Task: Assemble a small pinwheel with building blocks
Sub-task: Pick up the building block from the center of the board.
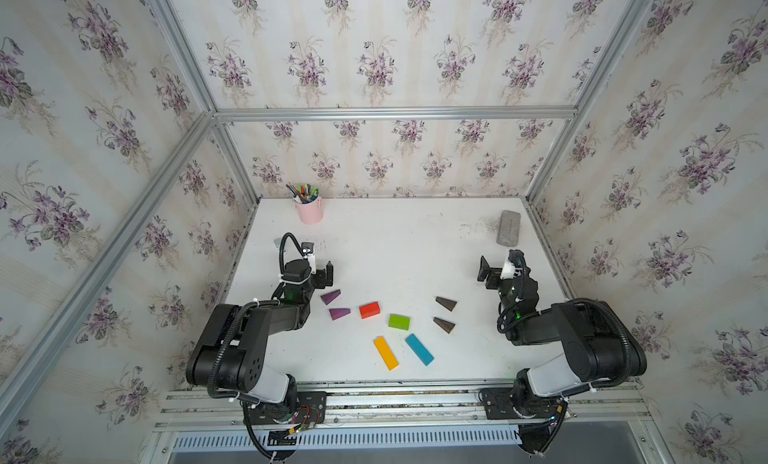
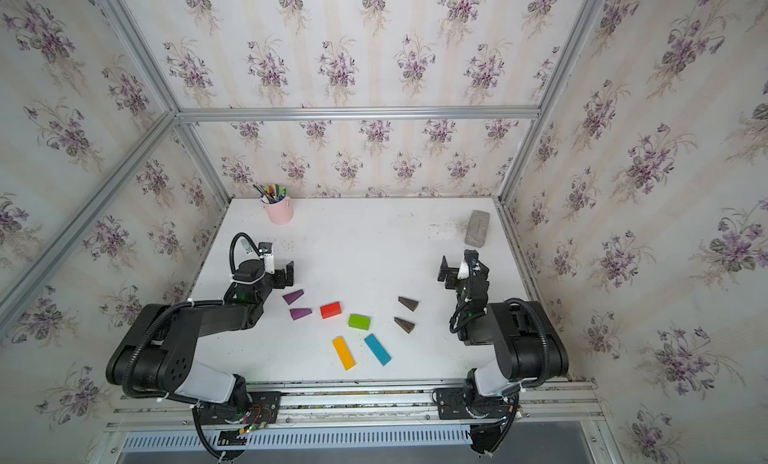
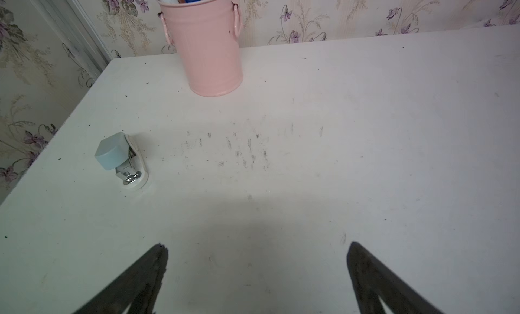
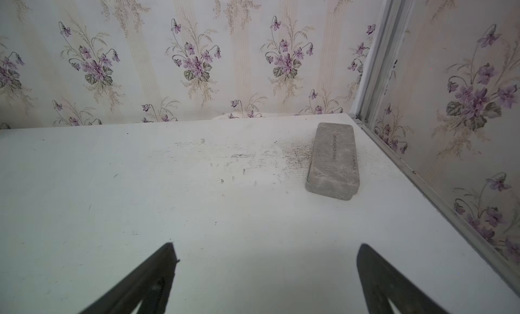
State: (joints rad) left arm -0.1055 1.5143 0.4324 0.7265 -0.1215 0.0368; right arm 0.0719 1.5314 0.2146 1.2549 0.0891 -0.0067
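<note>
No pinwheel is taking shape yet. The building blocks (image 1: 399, 322) are lying loose and apart in the lower middle of both top views: purple wedges (image 1: 331, 296) at frame left, brown wedges (image 1: 446, 303) at frame right, bars (image 1: 386, 352) lowest. The left claw (image 3: 257, 246) and right claw (image 4: 264, 245) are hanging wide apart, holding nothing. All the building is waiting to be done.

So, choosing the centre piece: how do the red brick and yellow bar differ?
The red brick is short, the yellow bar long and slim. The red brick lies nearly crosswise; the yellow bar slants toward the front edge. The red brick sits farther back than the yellow bar. Both lie flat.
</note>
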